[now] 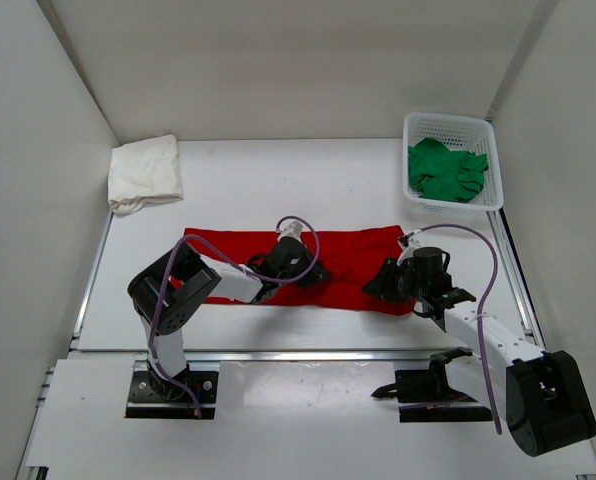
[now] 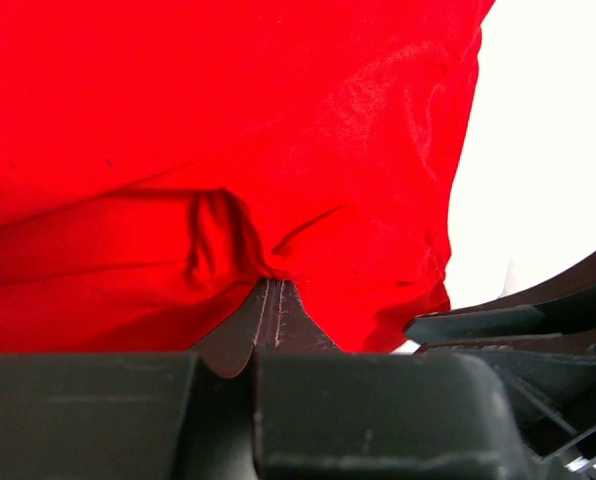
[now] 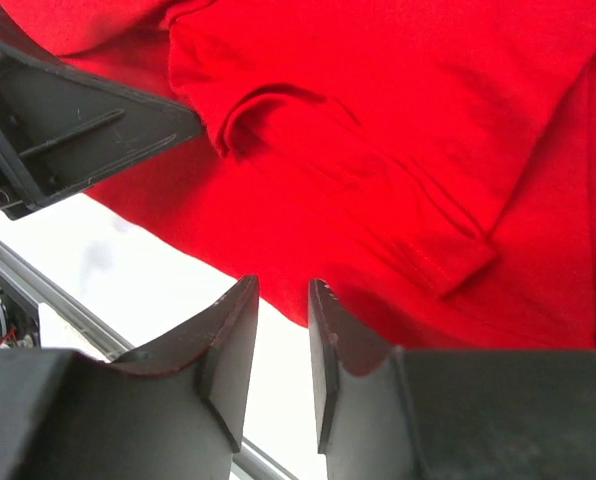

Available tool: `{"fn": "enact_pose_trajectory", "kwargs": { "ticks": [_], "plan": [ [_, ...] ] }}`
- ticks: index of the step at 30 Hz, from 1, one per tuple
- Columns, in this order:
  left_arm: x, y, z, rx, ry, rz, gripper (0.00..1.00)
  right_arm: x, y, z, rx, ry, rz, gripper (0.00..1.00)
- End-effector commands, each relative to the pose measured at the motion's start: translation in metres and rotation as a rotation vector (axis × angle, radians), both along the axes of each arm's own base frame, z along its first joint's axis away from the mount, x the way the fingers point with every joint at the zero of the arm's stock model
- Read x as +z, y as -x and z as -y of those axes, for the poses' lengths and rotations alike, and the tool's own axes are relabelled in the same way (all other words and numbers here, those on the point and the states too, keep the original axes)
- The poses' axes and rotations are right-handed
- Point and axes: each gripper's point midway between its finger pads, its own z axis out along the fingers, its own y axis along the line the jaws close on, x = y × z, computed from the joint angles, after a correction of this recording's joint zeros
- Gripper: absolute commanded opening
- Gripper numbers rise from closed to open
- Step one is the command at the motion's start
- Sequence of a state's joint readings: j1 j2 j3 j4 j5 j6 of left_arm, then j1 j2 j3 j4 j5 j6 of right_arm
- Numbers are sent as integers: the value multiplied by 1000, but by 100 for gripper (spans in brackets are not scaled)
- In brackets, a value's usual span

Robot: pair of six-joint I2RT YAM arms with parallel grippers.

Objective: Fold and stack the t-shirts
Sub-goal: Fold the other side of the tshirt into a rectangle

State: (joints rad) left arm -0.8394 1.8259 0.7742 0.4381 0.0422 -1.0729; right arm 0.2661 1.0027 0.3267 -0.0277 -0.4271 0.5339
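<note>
One of three looked folded: white t-shirt (image 1: 145, 172), far left of the left fingers (image 2: 246, 328), which pinched shut on the spread red t-shirt (image 1: 353, 265). Right fingers (image 3: 233, 340) were barely apart, empty, at its edge. Green t-shirt (image 1: 446, 172) sat in basket (image 1: 448, 121) beyond.

Beyond the red t-shirt (image 1: 348, 262) the table (image 1: 278, 185) is open across its middle, a broad way for a gripper. That way is closed off far-left of the shirt by the white t-shirt (image 1: 145, 172) and far-right by the basket (image 1: 448, 124) holding the green t-shirt (image 1: 446, 172). Along the shirt's near edge the left gripper (image 2: 275, 290), pinching cloth, and the right gripper (image 3: 283, 292), fingers slightly apart, leave only a narrow stretch between them.
</note>
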Motion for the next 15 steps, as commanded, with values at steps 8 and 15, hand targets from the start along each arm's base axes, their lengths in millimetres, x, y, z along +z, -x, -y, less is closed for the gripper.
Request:
{"fn": "enact_pose_trajectory", "kwargs": {
  "ticks": [8,15],
  "plan": [
    [39,-3,-18,-11,50,90,0,14,-13,-53,83,-45,73,31],
    [51,6,-57,13,86,84,0,11,-34,-78,26,-63,97,37]
  ]
}}
